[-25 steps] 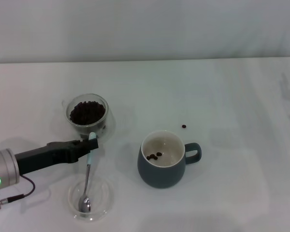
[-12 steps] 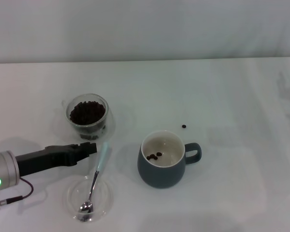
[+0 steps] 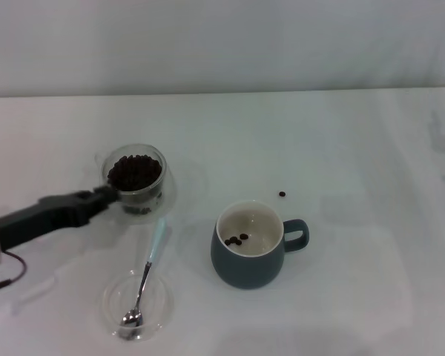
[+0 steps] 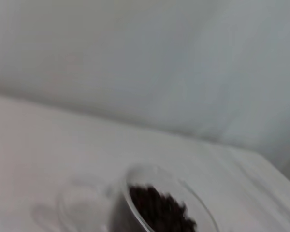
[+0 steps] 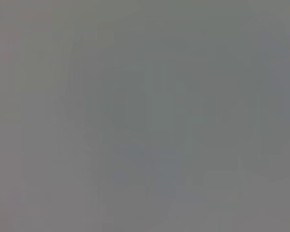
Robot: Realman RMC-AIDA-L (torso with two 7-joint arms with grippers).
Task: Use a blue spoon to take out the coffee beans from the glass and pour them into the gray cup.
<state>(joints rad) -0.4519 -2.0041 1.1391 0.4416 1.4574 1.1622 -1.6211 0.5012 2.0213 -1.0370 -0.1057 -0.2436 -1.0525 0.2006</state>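
Now the pale-blue-handled metal spoon (image 3: 146, 274) rests unheld, bowl in the shallow clear dish (image 3: 160, 305) at near left. Left gripper (image 3: 107, 195) moves close by the bean-filled clear glass tumbler (image 3: 136, 176); I cannot tell its finger state. Few beans (image 3: 236, 239) lie in the blue-gray mug (image 3: 251, 245).

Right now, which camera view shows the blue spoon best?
The head view: the blue spoon shows whole, its bowl resting in the shallow glass dish and its handle leaning out over the rim. The left wrist view shows only the glass and beans; the right wrist view shows nothing.
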